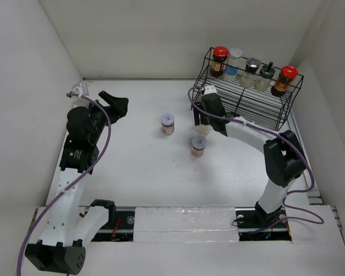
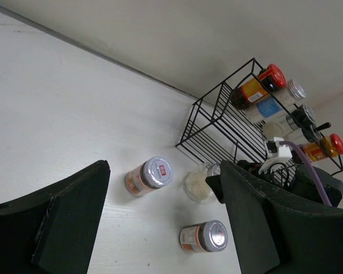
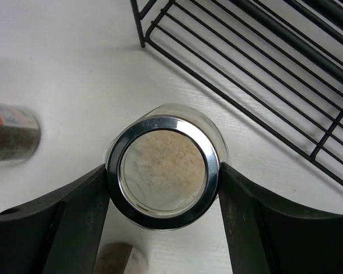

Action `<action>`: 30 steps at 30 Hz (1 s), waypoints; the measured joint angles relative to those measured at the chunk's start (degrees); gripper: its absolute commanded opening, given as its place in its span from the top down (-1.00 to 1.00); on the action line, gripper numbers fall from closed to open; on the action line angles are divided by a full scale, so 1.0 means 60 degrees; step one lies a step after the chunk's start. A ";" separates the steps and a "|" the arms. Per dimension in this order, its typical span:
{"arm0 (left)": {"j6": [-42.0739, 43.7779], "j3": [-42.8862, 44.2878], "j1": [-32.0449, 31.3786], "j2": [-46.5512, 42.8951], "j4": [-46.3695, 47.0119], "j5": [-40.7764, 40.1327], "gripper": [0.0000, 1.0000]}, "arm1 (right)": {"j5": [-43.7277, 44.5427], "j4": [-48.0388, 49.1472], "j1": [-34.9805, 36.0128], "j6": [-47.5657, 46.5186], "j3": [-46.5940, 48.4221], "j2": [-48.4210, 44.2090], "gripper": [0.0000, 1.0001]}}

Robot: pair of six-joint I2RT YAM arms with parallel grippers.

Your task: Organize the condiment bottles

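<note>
The right hand [image 3: 163, 174] is pinching the pale-spice jar [image 3: 163, 162] on the bench [image 1: 144, 167] just beside the wire rack [image 1: 250, 100], probably beginning its pick, which is calling for a lift over the rail.

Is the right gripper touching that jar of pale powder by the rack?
Touching. The right wrist view shows the right gripper closed on the pale powder jar, its fingers pressed against both sides of the silver lid.
</note>
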 measured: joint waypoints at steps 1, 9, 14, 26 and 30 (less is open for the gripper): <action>0.0000 0.0000 0.0000 0.0000 0.0004 0.0000 -0.47 | 0.0007 -0.0138 0.0051 -0.0058 0.0000 -0.0102 -0.22; 0.0000 0.0000 0.0000 0.0000 0.0004 0.0004 -0.47 | -0.0805 -0.0605 -0.0069 -0.0452 0.0994 -0.1676 -0.19; 0.0000 0.0000 0.0000 -0.0011 0.0000 -0.0007 -0.47 | -0.1581 -0.0189 -0.0973 -0.0517 0.2164 -0.1898 -0.19; 0.0000 0.0000 0.0000 -0.0131 0.0025 -0.0015 -0.47 | -0.2215 -0.0266 -0.2514 -0.0561 0.4608 0.0153 -0.19; 0.0000 0.0000 0.0000 -0.0131 0.0036 -0.0025 -0.47 | -0.2368 -0.0532 -0.2503 -0.0576 0.4754 0.0805 -0.19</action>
